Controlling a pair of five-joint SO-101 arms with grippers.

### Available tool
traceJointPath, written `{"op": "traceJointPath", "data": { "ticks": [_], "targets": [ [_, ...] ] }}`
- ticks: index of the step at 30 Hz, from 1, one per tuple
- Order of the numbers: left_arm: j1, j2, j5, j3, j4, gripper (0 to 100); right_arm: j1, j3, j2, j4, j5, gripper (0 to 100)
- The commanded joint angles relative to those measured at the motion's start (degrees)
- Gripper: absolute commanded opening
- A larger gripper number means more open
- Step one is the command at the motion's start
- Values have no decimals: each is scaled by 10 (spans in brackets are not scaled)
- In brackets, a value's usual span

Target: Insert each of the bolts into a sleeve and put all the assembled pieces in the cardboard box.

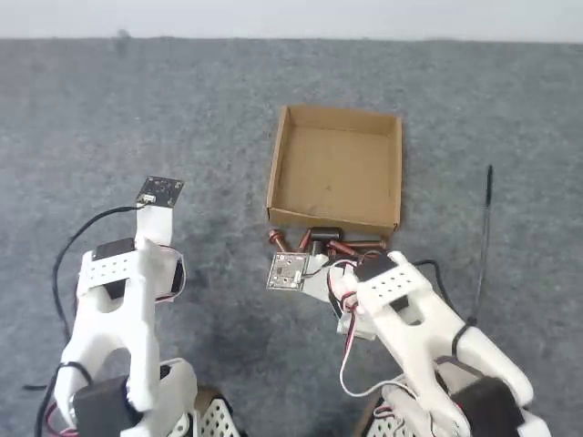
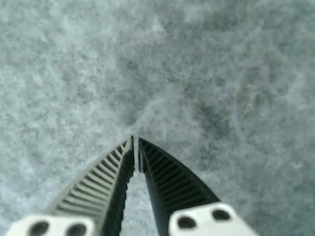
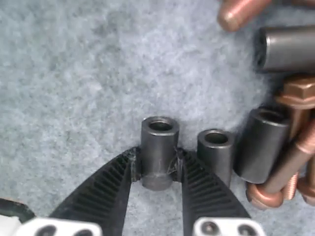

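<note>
Cardboard forms the box (image 1: 337, 173) at upper centre of the high view, its brown floor bare. Just below its near wall, several copper bolts (image 1: 339, 246) and dark sleeves (image 1: 321, 235) lie clustered on the grey carpet (image 1: 137, 109). The right wrist view shows four sleeves: two upright, one leaning, one lying at upper right. The right gripper (image 3: 156, 162) clamps the leftmost upright sleeve (image 3: 160, 140). The left gripper (image 2: 135, 142) is closed, tips nearly touching, over carpet.

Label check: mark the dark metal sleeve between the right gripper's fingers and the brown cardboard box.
dark metal sleeve (image 3: 158, 152), right wrist view, side wall.
brown cardboard box (image 1: 281, 168), high view, left wall.
</note>
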Motion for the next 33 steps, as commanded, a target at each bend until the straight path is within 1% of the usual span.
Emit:
{"op": "traceJointPath", "data": {
  "ticks": [1,3,6,8,11,15,16,21,28,33],
  "targets": [
    [3,4,-5,-26,6,13,6,-27,9,0,-13,108],
    [3,4,-5,-26,6,13,4,-33,9,1,-44,112],
    [3,4,-5,-26,6,13,4,-68,9,39,-103,113],
    [3,4,-5,-27,6,13,3,-86,9,63,-113,113],
    [3,4,-5,-27,6,13,4,-91,9,68,-115,122],
    [3,4,-5,-27,6,13,4,-91,9,73,-126,215],
    [3,4,-5,-27,6,13,4,-91,9,73,-124,220],
    [3,4,-5,-27,6,13,4,-88,16,46,-127,139],
    [3,3,-5,-26,7,13,-1,-52,17,1,-124,131],
    [3,3,-5,-26,7,13,-7,-47,17,0,-124,130]
  ]
}}
